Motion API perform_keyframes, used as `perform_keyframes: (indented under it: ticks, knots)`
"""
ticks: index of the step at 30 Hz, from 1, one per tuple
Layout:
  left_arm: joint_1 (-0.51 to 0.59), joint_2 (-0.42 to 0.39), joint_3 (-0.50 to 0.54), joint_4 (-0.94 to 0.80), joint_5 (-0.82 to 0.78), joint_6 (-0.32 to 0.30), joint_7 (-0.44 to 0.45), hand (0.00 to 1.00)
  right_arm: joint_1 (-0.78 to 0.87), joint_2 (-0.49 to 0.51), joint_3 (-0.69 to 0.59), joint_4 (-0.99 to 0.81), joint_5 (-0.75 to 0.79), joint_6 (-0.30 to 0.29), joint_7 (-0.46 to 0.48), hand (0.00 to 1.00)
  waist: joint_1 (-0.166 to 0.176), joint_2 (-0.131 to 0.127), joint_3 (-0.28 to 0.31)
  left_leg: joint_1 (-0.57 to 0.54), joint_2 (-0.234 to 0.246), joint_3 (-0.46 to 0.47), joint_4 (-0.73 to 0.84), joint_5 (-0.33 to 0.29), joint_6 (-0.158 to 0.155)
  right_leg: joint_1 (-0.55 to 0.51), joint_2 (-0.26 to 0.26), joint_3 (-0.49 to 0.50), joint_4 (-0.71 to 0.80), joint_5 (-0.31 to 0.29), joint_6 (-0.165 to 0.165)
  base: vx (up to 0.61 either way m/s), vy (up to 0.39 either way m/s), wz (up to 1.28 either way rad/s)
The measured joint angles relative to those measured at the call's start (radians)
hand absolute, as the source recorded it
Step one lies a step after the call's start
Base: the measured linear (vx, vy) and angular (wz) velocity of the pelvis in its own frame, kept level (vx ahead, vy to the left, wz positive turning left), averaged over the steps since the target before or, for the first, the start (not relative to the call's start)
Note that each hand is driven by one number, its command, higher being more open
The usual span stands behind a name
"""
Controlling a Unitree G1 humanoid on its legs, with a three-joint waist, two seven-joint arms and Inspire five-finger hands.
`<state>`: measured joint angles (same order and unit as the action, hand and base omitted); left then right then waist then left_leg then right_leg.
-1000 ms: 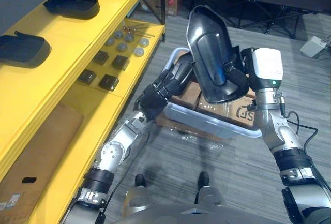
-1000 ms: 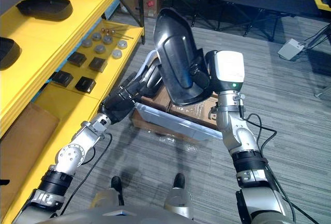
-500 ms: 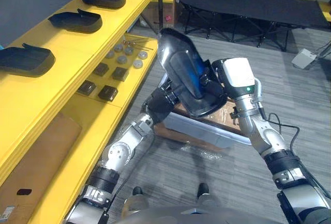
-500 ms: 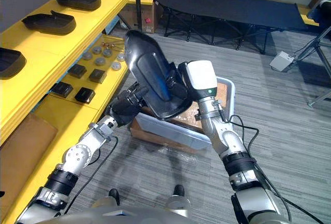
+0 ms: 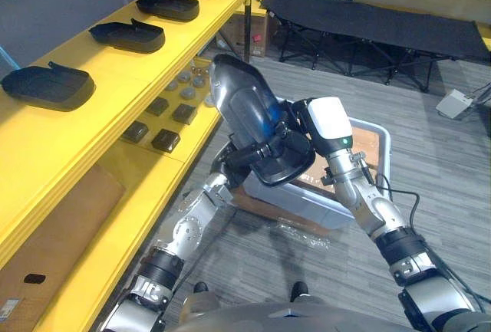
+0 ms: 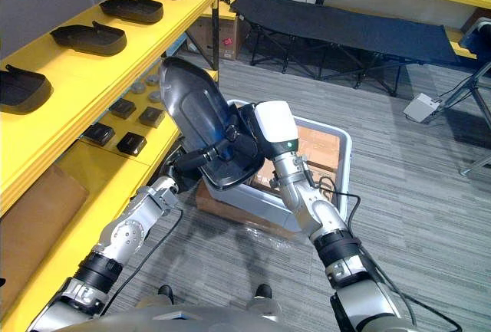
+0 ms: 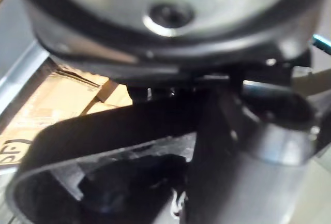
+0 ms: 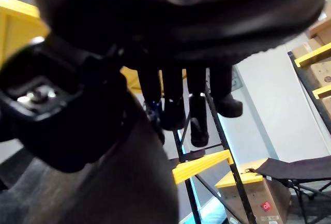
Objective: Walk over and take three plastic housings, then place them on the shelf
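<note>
Both head eyes look down from beside the yellow shelf [image 5: 115, 79], sharing it. The right wrist camera faces it; the left looks down beside it.

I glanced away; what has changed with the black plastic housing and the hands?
The black plastic housing has swung left, from over the grey bin toward the yellow shelf. The left hand is now closing on its lower edge. The right hand stays clamped on it.

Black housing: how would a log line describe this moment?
housing: held up near bin | right hand: gripping | left hand: closing on lower edge | shelf: not yet reached
</note>
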<state>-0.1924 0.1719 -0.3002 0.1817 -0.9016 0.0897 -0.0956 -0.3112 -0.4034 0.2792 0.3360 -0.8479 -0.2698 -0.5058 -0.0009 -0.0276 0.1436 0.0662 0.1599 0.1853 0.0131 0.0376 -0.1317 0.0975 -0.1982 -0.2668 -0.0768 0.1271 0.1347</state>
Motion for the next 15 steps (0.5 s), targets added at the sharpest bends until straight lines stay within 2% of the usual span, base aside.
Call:
perform_keyframes:
  ticks: [5,10,12,13,15]
  knots:
    - [0.011,-0.033,0.002,-0.001,0.001,-0.029,0.067,0.00,0.086,0.028,-0.020,-0.090,0.009,-0.028,-0.036,0.00,-0.006,-0.003,-0.002,0.009,0.000,0.016,-0.004,0.000,0.000,0.000,0.000,0.012,0.000,0.000,0.000,0.02,0.006,-0.09]
    - [0.041,-0.049,0.000,-0.035,0.042,-0.091,0.068,0.00,0.111,0.067,-0.045,-0.116,0.011,-0.049,-0.051,0.00,-0.022,-0.003,-0.002,0.022,-0.002,0.028,-0.020,0.000,0.000,-0.001,0.000,0.020,0.000,-0.001,0.000,-0.02,0.007,-0.06]
    - [0.060,-0.049,0.000,-0.064,0.052,-0.091,0.068,0.00,0.136,0.071,-0.053,-0.135,0.011,-0.062,-0.066,0.00,-0.025,-0.002,-0.003,0.026,-0.002,0.029,-0.021,0.000,0.000,-0.001,0.000,0.020,0.005,-0.003,-0.002,0.00,0.000,0.00]
    - [0.076,-0.049,0.000,-0.086,0.055,-0.091,0.068,0.00,0.146,0.075,-0.057,-0.146,0.011,-0.071,-0.071,1.00,-0.028,-0.002,-0.003,0.028,-0.002,0.031,-0.022,0.000,0.000,-0.002,0.000,0.021,0.007,-0.004,-0.003,-0.01,0.010,-0.04]
    - [0.083,-0.052,0.000,-0.099,0.084,-0.091,0.068,0.00,0.165,0.082,-0.066,-0.154,0.020,-0.081,-0.076,1.00,-0.028,-0.001,-0.004,0.030,-0.002,0.032,-0.022,0.000,0.000,-0.002,-0.001,0.021,0.011,-0.005,-0.005,-0.01,0.005,-0.02]
